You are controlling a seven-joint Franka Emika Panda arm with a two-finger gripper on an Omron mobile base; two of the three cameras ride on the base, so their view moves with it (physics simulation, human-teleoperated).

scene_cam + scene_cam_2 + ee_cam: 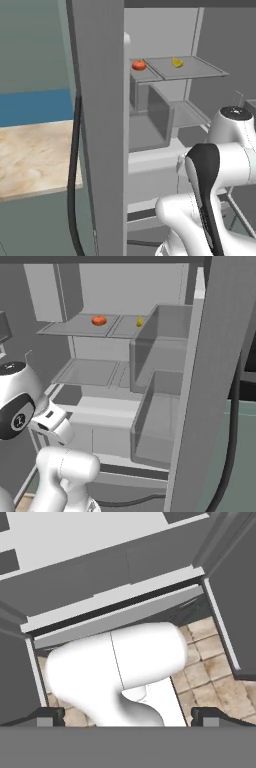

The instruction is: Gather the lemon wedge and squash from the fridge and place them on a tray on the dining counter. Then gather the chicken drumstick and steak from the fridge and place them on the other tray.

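A yellow lemon wedge [177, 62] sits on the upper fridge shelf [200, 72], toward its middle. Well apart to its left lies a round orange-red item [139, 65], the squash. The drumstick and steak cannot be made out here.

The fingers [127, 716] stand wide apart and hold nothing. They point down at the tiled floor [210, 667] before the fridge, far below the wedge.

The likely risks: the arm [220, 165] must rise a long way and could clip a shelf edge or the open door [102, 125] and its bins [155, 421]. A loose pinch could also knock the small wedge backward.

Open room lies above the upper shelf. A pale bench [35, 157] shows beyond the door.
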